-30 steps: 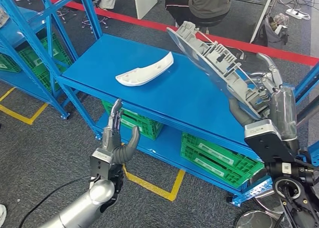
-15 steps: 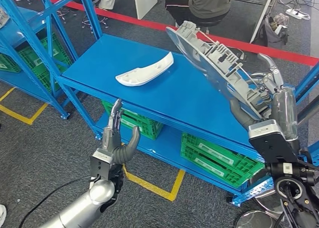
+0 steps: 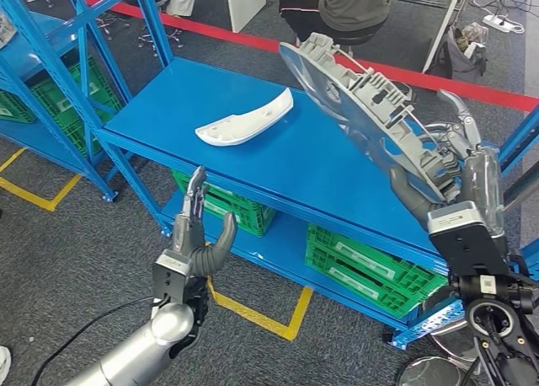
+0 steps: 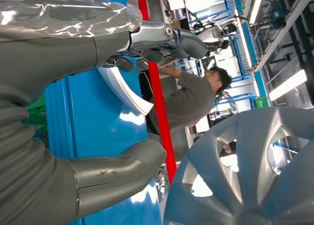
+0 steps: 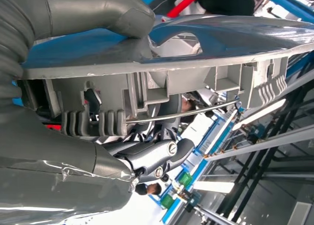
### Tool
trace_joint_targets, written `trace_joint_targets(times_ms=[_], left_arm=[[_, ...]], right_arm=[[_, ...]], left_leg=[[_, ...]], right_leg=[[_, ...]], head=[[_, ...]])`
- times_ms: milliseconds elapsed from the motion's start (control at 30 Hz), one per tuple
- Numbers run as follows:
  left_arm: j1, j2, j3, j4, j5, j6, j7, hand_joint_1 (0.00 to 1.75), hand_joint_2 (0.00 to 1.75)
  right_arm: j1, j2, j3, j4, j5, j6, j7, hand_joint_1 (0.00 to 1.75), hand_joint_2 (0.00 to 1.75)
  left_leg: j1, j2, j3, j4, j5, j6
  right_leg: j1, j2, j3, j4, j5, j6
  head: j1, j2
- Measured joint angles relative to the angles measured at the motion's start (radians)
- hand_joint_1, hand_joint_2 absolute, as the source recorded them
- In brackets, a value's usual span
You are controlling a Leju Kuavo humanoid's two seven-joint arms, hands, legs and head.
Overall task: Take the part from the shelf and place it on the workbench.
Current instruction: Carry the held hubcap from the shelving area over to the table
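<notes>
Taking the blue desk [image 3: 190, 116] as the landmark, blue shelf frames [image 3: 76, 57] stand off its left end with a green crate [image 3: 61, 99] behind their struts, and yellow floor tape [image 3: 38, 196] runs on the grey carpet below them. In front of the desk's near edge, toward its left end, the left hand [image 3: 198, 230] is raised over the floor with its fingers straight and apart and its thumb standing off to the side; it holds nothing and touches nothing. Under the desk, on its lower blue shelf, two more green crates [image 3: 235, 207] sit side by side. On the desk top, about the middle, lies a white curved trim piece [image 3: 244, 123], flat and well apart from both hands. Beyond the desk's far edge a red line [image 3: 254, 42] crosses the floor, and a seated person [image 3: 356, 7] in a grey shirt is behind it. Over the desk's right end the part [image 3: 365, 116], a silver wheel cover, is held in the air, tilted steeply with its ribbed grey back facing the camera and its upper rim leaning toward the far edge; it does not touch the desk. The right hand [image 3: 445, 171] grips its lower rim, thumb on the smooth face and fingers on the ribbed back, as the right wrist view shows.
</notes>
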Motion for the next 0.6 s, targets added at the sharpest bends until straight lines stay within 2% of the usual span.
trace_joint_targets(times_ms=[600], left_arm=[[0.000, 0.005, 0.008, 0.000, -0.005, 0.000, -0.002, 0.00, 1.75]], right_arm=[[0.048, 0.000, -0.001, 0.001, -0.001, -0.006, -0.022, 1.75, 1.75]], left_leg=[[0.000, 0.000, 0.000, 0.000, 0.000, 0.000]], right_leg=[[0.000, 0.000, 0.000, 0.000, 0.000, 0.000]], head=[[0.000, 0.000]])
